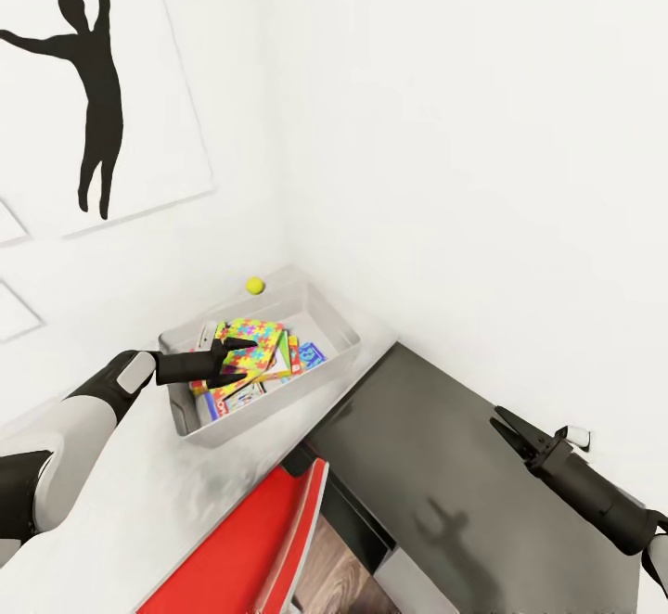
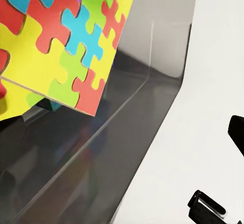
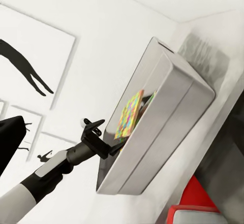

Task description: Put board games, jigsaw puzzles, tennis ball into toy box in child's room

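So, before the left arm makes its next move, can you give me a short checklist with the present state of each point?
1. Puzzle over the grey bin: ok.
2. Left gripper closed on the puzzle: cannot tell.
3. Game boxes already in the bin: ok.
4. Tennis ball in the bin: not ok, it lies on the table behind the bin.
5. Right gripper away from the bin: ok.
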{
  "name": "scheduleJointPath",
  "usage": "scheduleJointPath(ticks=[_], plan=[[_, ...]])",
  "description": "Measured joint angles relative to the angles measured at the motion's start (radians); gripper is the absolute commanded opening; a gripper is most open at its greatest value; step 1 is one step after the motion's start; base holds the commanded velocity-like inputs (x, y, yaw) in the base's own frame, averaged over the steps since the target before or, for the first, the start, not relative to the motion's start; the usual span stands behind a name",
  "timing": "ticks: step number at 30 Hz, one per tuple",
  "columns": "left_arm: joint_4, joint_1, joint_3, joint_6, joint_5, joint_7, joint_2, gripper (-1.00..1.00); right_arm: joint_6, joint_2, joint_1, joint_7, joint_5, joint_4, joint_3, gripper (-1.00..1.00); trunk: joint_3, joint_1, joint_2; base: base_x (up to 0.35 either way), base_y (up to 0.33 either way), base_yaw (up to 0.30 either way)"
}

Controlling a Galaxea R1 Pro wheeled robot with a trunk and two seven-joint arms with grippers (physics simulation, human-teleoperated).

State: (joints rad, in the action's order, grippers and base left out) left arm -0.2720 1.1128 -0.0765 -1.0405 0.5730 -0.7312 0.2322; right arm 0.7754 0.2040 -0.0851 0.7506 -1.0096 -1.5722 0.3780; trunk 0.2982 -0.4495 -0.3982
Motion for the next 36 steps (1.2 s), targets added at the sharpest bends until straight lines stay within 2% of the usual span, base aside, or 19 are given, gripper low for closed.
scheduleJointPath(ticks=[12, 31, 36], plan=[[0.0, 0.0, 0.0, 0.0, 0.0, -0.001, 0.0, 1.0, 0.0, 0.0, 0.0, 0.0, 0.0, 0.0, 0.0, 1.0, 0.0, 0.0, 0.0, -0.081, 0.0, 0.0], [-0.001, 0.0, -0.003, 0.0, 0.001, -0.003, 0.002, 1.0, 0.0, 0.0, 0.0, 0.0, 0.0, 0.0, 0.0, 1.0, 0.0, 0.0, 0.0, -0.005, 0.0, 0.0], [-0.015, 0.0, -0.002, -0.002, 0.003, -0.033, 0.012, 1.0, 0.0, 0.0, 0.0, -0.001, 0.0, 0.0, 0.0, 1.0, 0.0, 0.0, 0.0, 0.0, 0.0, 0.0]])
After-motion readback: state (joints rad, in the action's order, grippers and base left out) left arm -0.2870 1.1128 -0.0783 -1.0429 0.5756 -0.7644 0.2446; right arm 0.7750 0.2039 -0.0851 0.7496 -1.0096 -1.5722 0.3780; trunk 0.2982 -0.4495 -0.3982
